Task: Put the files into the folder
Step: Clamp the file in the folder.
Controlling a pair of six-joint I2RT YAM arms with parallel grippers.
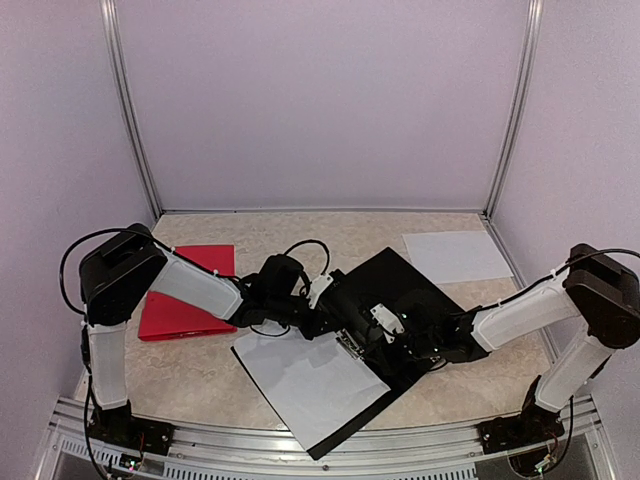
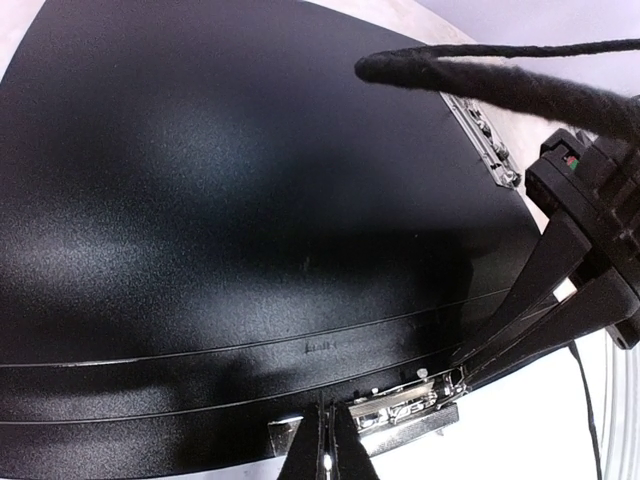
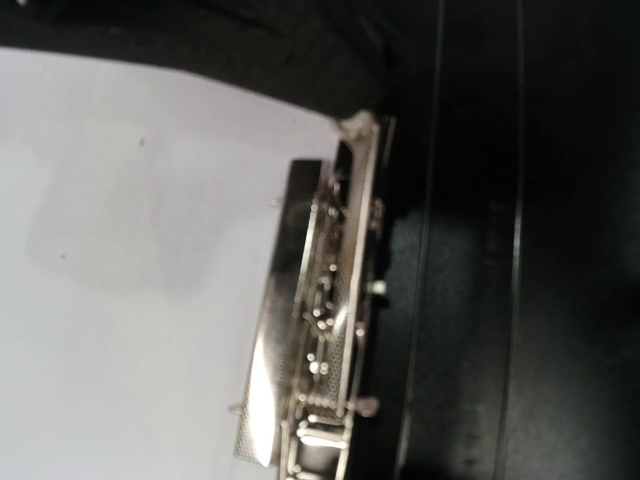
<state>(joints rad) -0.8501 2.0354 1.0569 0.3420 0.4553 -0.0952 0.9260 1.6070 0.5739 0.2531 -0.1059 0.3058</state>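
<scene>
Left tool [image 2: 326,445]: fingers pressed together with nothing between them, tips down at the far left end of the metal clip [image 3: 320,330].
Right tool [image 2: 460,367]: also closed and empty as far as I can see, its tips touching or just beside the same clip from the other side.
White sheet [image 1: 310,375]: lies flat on the near half of the open black folder [image 1: 400,275], its top edge at the clip. Whether it is properly caught under the bar I cannot tell.
Step in hand: I judge I am working the clip to fasten this sheet.
How I would do it: press with one tool only and steady the folder with the other. I would push straight down on the lever and watch that the paper edge does not creep or buckle.
Crowding: both tools meet at one small spot, so I would move one at a time.
Cable [image 2: 480,75]: the right arm's lead hangs over the far cover and could drag on it.
Red folder [image 1: 190,290]: closed, on the desk [image 1: 200,370] to the left, clear of the work.
Second sheet [image 1: 457,256]: loose at the far right, not yet filed.
</scene>
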